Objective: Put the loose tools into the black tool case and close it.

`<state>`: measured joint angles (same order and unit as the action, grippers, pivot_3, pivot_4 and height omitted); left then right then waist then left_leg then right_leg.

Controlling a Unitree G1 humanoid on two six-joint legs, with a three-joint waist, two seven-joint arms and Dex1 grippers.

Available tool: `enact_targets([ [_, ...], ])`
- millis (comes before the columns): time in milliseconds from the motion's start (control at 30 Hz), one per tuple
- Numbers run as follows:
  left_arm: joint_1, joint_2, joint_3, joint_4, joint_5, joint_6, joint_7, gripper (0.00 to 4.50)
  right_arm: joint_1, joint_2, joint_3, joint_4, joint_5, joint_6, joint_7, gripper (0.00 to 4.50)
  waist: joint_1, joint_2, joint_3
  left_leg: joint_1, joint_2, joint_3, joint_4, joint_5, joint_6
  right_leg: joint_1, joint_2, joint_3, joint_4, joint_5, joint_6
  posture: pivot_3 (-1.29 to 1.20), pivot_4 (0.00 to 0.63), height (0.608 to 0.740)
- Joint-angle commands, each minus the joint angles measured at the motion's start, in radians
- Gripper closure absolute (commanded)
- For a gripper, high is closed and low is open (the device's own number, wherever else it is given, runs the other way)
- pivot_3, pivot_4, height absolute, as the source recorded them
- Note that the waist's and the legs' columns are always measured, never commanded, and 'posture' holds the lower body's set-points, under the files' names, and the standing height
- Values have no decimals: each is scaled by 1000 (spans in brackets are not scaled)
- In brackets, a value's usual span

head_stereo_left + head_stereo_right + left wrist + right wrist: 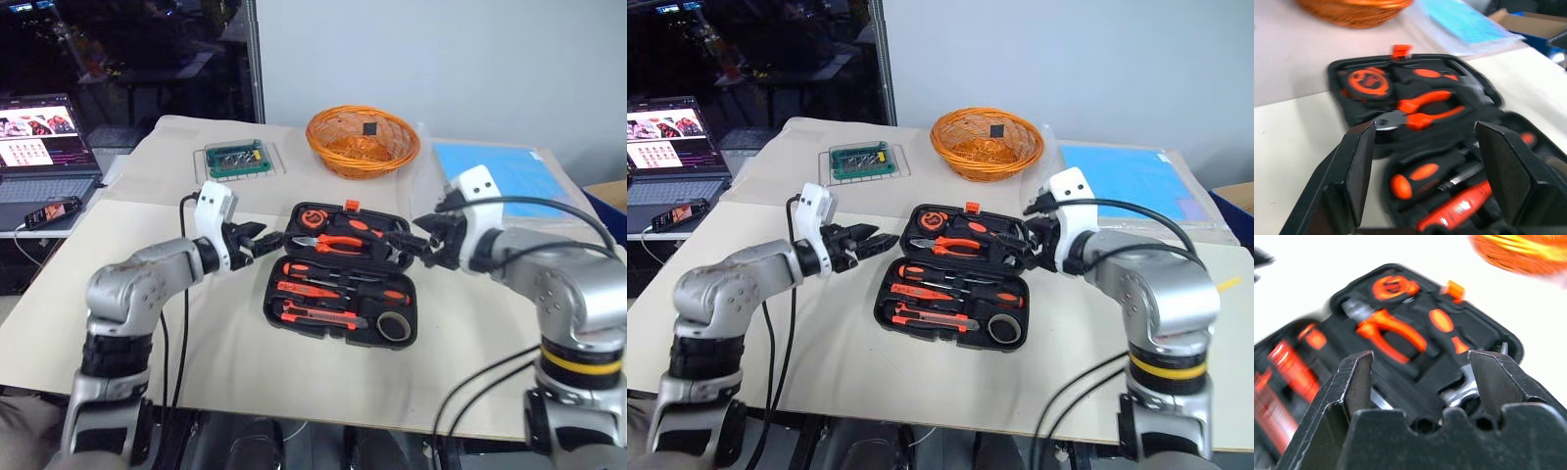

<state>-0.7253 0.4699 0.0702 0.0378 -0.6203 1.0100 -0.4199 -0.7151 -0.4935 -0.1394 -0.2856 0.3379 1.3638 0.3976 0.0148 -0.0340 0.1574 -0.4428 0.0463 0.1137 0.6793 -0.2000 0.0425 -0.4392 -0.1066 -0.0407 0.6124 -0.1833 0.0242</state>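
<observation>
Lying open and flat near the table (147,323) centre, the black tool case (343,276) has both halves showing moulded recesses, its small orange latch (352,206) at the 12 o'clock edge. The far half carries an orange tape measure (312,216), orange-handled pliers (338,241) and a steel-headed hammer (377,234). The near half carries 2 long screwdrivers (338,279) with orange-and-black handles, a slim red tester screwdriver (306,293), an orange-and-black utility knife (318,315) and a small grey tape ring (394,327) at the 4 o'clock corner of the case; all sit inside the case, none loose on the table. The left gripper (263,238) hovers just beside the case at 9 o'clock, its fingers spread apart and holding nothing; the left wrist view looks between them at the pliers. The right gripper (415,242) hovers at the 3 o'clock side of the far half, over the hammer end, fingers likewise parted and empty; whether they touch the case edge I cannot tell. Beyond the case at 12 o'clock stands an orange wicker basket (362,142); at 10 o'clock, a small green box of bits (235,160). A blue sheet (509,176) lies at 2 o'clock. A laptop (44,152) and a phone (49,212) sit close together at 9 o'clock.
</observation>
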Motion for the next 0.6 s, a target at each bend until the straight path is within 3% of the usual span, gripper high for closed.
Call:
enact_targets([
  [33,-186,-33,-46,303,101,-26,-6,1064,-106,30,-49,197,-51,-9,-93,901,-2,0,0,-1,-1,0,0,0,0,0,0,0,0,0,0,0,150,740],
  [267,-441,-127,-69,857,244,-239,-111,1064,-177,18,-40,411,-63,-51,-101,901,-10,0,0,-4,-2,2,-3,-1,1,-2,-1,0,-2,0,3,0,150,740],
  [400,-514,-157,-72,1054,322,-343,-151,1064,-181,6,-29,498,-67,-52,-92,901,-18,0,0,-5,-2,2,-4,-1,2,-2,-1,-1,-2,0,3,0,150,740],
  [500,-539,-174,-61,1117,352,-377,-171,1801,-172,5,1,544,-65,-68,-66,1616,-29,0,0,-5,-2,2,-4,-1,2,-3,-2,0,-2,0,3,0,150,740],
  [600,-549,-187,-41,1138,358,-387,-194,2941,-173,14,10,600,-69,-99,-59,2630,-32,0,0,-4,-2,0,-3,-1,2,-3,-2,0,-1,0,3,0,150,740],
])
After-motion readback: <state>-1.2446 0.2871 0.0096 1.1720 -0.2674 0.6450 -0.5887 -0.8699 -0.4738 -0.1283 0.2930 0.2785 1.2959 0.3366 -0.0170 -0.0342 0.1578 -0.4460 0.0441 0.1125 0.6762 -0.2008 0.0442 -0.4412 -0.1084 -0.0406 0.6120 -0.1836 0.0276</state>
